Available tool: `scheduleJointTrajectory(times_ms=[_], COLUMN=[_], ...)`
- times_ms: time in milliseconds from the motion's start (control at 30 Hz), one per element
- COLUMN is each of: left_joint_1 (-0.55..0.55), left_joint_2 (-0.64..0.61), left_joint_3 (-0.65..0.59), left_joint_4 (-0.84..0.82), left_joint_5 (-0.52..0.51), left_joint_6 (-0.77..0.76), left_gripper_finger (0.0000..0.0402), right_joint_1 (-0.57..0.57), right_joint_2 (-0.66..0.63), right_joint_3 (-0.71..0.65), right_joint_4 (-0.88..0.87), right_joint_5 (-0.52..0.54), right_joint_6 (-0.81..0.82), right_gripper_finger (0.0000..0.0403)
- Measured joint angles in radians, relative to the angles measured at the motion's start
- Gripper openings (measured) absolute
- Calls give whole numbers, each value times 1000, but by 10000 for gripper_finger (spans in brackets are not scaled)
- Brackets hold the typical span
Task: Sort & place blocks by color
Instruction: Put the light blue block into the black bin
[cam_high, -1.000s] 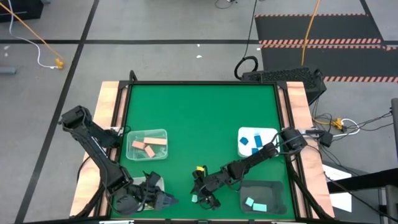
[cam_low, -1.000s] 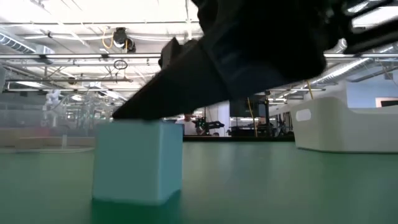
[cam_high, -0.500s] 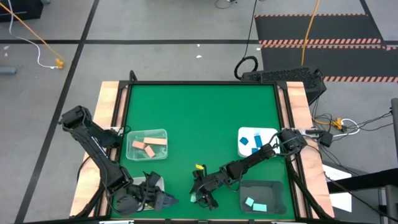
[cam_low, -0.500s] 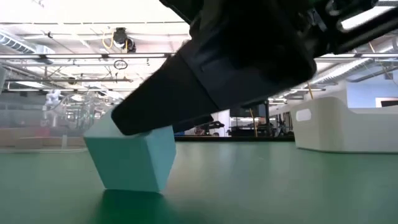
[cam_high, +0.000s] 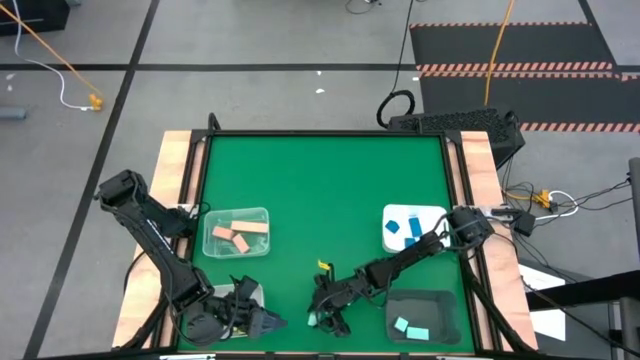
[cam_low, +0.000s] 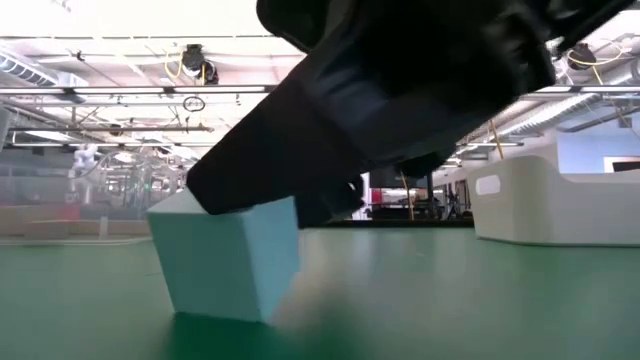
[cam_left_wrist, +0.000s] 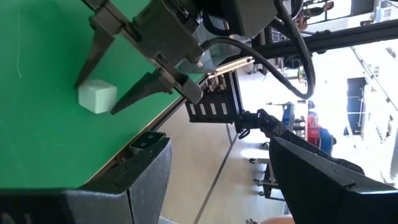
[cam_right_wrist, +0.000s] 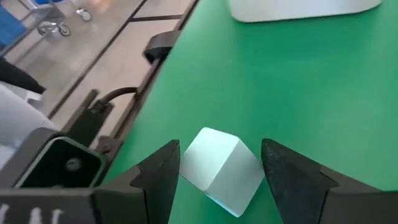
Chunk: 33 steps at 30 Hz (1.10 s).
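A light teal block (cam_right_wrist: 219, 169) lies near the table's near edge, and the fingers of my right gripper (cam_right_wrist: 221, 146) stand on either side of it. In the high view the right gripper (cam_high: 324, 316) reaches in from the right, over the block (cam_high: 313, 320). The low view shows the block (cam_low: 228, 262) tilted under a dark finger. My left gripper (cam_high: 268, 322) waits open at the near-left of the table, a little left of the block. Tan blocks lie in the clear tray (cam_high: 237, 214), blue ones in the white tray (cam_high: 428, 212), and teal ones in the dark tray (cam_high: 440, 300). My right gripper is part open, with the light teal block between its two fingers (cam_right_wrist: 160, 175), not yet gripped. The fingers slant down from the table's right. The block is tilted; whether its lower edge (cam_low: 225, 312) is on the table or just above it, I cannot tell.
The table's near edge (cam_right_wrist: 134, 118) runs close beside the block. The dark tray stands just right of the right gripper. The white tray (cam_low: 560, 200) is farther off. Open green table lies toward the far side.
The light teal block stood flat a second ago and is now tipped onto a lower edge. My right gripper's fingers have come down lower around it.
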<state>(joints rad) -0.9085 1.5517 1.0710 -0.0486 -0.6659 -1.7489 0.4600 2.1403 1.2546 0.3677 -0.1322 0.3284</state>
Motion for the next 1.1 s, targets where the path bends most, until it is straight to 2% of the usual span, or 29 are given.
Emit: scheduleJointTrajectory(times_ms=[267, 533, 667, 933, 1100], left_joint_1=[0, 0, 0, 0, 3], left_joint_2=[0, 0, 0, 0, 0], left_joint_3=[0, 0, 0, 0, 0], left_joint_4=[0, -2, -1, -3, -8], left_joint_5=[0, 1, 1, 1, 1], left_joint_6=[-2, -2, 6, 24, 26], left_gripper_finger=[269, 269, 269, 269, 269], right_joint_1=[10, -9, -17, -12, -10], right_joint_2=[0, -74, -126, -143, -133], right_joint_3=[-8, -13, -12, -12, -11], right_joint_4=[-2, 40, 3, -150, -150], right_joint_5=[-4, -13, -82, -102, -33], right_joint_6=[48, -53, -104, -404, -582], right_gripper_finger=[212, 212, 212, 212, 212])
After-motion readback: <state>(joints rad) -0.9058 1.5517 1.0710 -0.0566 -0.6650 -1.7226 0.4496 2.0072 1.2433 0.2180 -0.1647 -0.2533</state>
